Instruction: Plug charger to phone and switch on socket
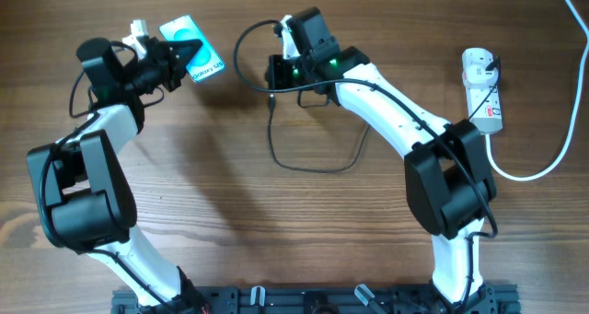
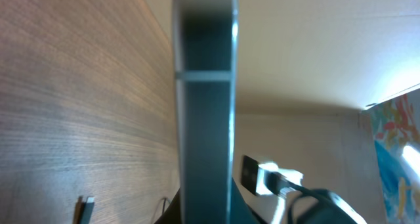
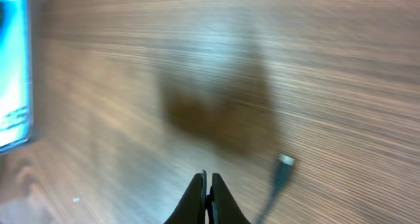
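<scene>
On the wooden surface (image 1: 184, 194), at 3 o'clock, the white socket (image 1: 484, 98) lies lengthwise, with a white cable (image 1: 552, 157) curving away from it towards 1 o'clock. Near 10 o'clock the left pincer (image 1: 181, 54) is clenched on the phone (image 1: 195, 45), whose teal screen faces up in the overhead view; its own wrist view shows the phone edge-on. Near 12 o'clock the right pincer (image 3: 207, 181) is clenched, with nothing between its 2 fingers. The black charger (image 1: 276, 130) loops past it across the centre of the surface. Its connector tip (image 3: 286, 161), blurred, sits at 2 o'clock of those fingertips, apart from them.
</scene>
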### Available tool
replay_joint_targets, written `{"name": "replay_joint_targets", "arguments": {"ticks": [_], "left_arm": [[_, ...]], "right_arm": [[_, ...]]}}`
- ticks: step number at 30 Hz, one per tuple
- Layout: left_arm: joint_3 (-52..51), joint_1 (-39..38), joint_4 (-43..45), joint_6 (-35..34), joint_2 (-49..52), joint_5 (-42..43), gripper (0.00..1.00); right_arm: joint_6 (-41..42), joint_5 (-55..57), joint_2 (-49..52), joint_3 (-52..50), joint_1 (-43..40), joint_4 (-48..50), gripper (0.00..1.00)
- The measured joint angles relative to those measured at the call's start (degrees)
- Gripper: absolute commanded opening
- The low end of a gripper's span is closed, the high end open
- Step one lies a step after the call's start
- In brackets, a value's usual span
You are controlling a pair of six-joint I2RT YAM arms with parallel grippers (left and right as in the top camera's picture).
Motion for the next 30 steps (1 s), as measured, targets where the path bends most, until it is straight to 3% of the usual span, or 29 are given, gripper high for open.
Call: {"name": "replay_joint_targets", "arguments": {"ticks": [3,6,13,16,18,24,30], "left_arm": [[1.8,0.5,-1.2,0.3,0.0,0.1,0.04],[2.4,1.4,-1.3,0.3,0.0,0.7,0.04],[2.4,2.4,-5.3,2.1,0.0,2.1,0.04],[2.4,2.4,-7.6,3.3,0.0,2.5,0.04],[2.4,2.4,-9.2,4.1,0.0,2.7,0.04],[2.6,0.4,-17.1,10.4,0.0,4.5,0.04],[2.6,-6.6,-23.2,16.9,0.0,3.4,0.04]], "right_arm": [[-0.2,-0.2,0.0,2.0,0.9,-2.0,0.06],[-1.9,0.5,0.0,2.9,1.2,-6.6,0.29],[-5.9,3.5,0.0,3.0,1.2,-16.8,0.45],[-6.8,5.3,0.0,3.0,1.3,-20.2,0.72],[-6.6,5.9,0.0,3.0,1.3,-21.6,0.80],[-5.7,7.7,-1.2,3.0,0.9,-27.2,0.83],[-6.0,10.9,-10.6,3.0,-1.7,-30.1,0.83]]}}
